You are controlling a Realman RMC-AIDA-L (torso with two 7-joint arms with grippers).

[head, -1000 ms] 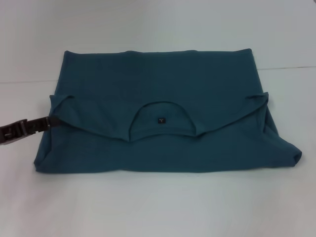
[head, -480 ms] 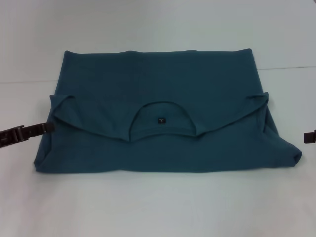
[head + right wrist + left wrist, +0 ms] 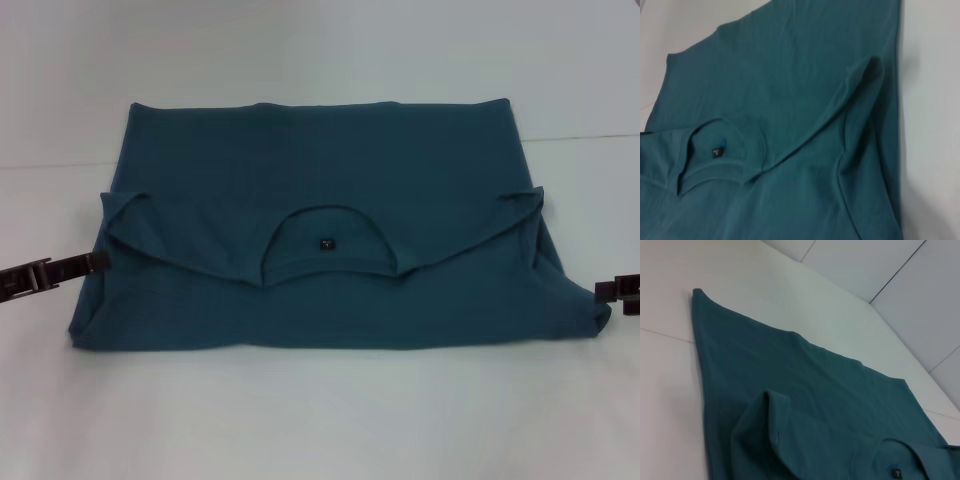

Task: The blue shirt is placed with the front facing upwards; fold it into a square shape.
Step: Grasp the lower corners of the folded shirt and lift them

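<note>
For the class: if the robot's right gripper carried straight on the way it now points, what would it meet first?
Most likely the blue shirt: the right gripper points inward at its right edge, near the lower corner. Height above the table is unclear.

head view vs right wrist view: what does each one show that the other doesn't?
Head only: the whole folded blue shirt on the white table, the left gripper at its left edge and the right gripper at its right edge. Right wrist only: a close look at the folded-in sleeve ridge; no gripper shows. Both: the teal fabric, the neckline and its small dark neck label.
</note>
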